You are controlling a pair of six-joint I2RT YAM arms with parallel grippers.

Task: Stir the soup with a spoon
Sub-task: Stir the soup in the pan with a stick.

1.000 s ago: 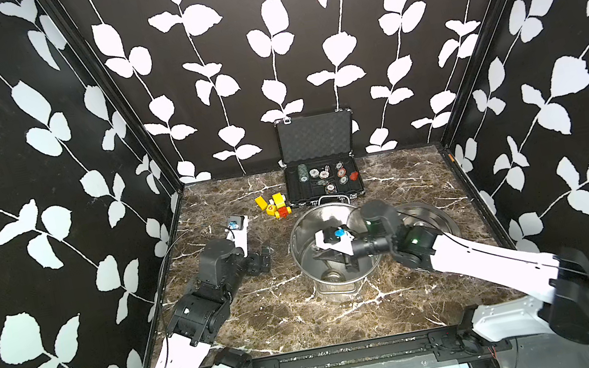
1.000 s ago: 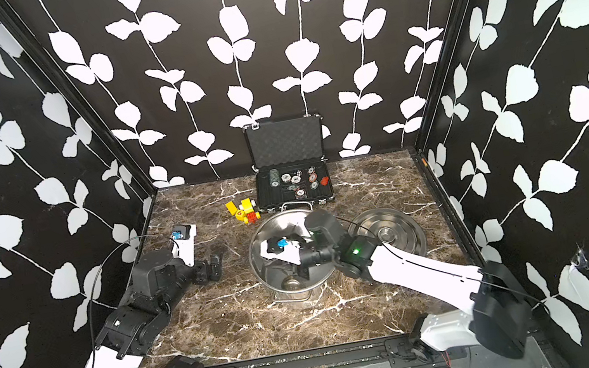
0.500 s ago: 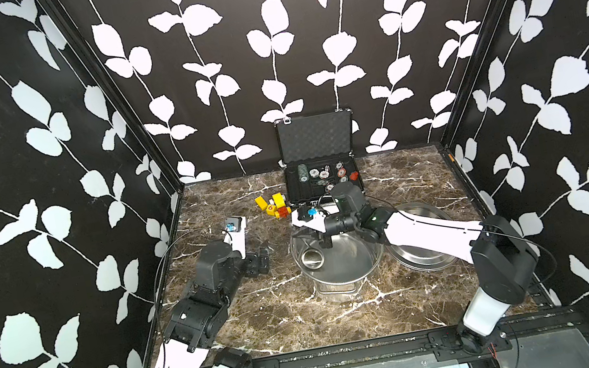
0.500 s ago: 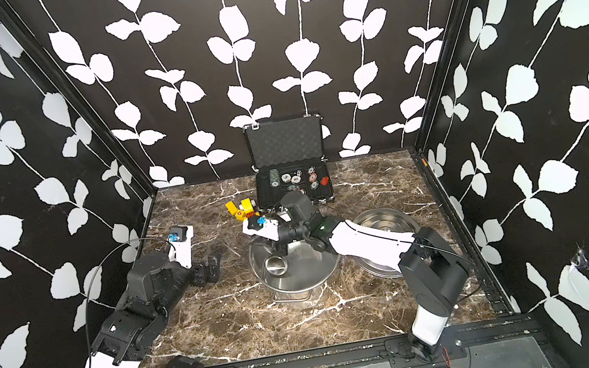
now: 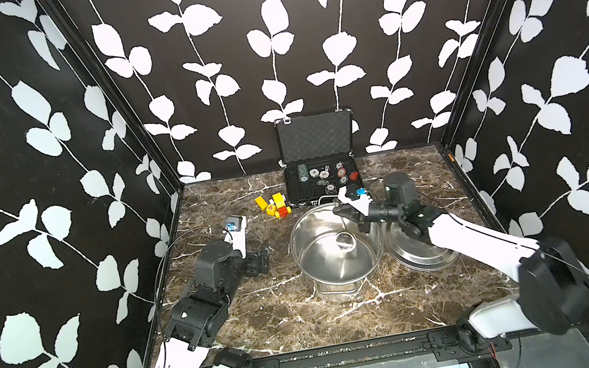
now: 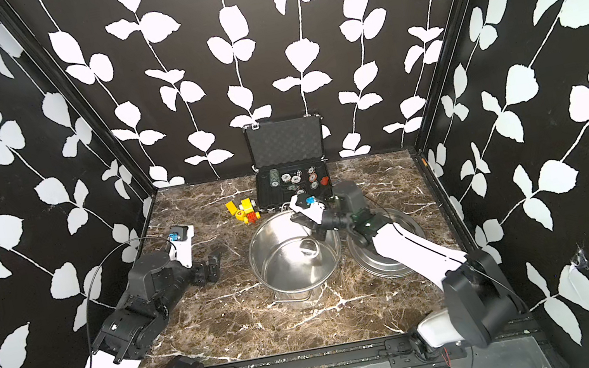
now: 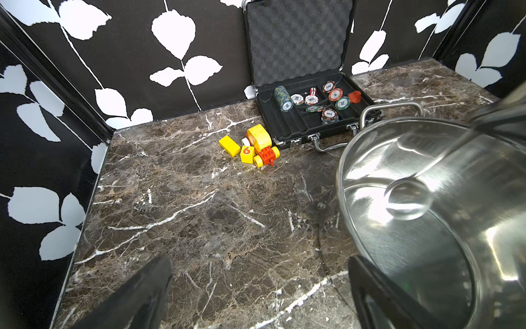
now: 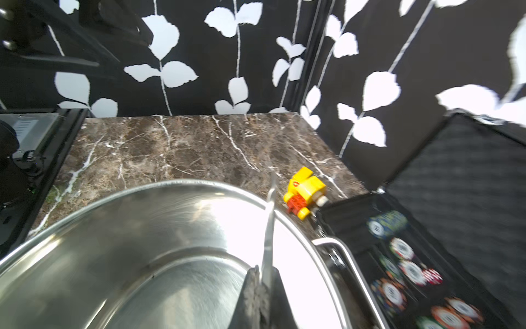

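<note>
Stirring apparently under way: the right claw (image 8: 261, 272), clamped tight on the spoon (image 5: 345, 242) handle, held its bowl low inside the pot (image 5: 331, 273); the left claw (image 5: 261, 259), spread wide and empty, stood beside the pot.

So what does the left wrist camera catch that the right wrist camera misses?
Only the left wrist view shows the round bowl of the spoon down inside the pot, and the left jaws, wide open over bare table. Only the right wrist view clearly shows the right jaws shut on the spoon's thin handle. Both share the shiny pot, the yellow and red toy blocks and the open case of poker chips.
</note>
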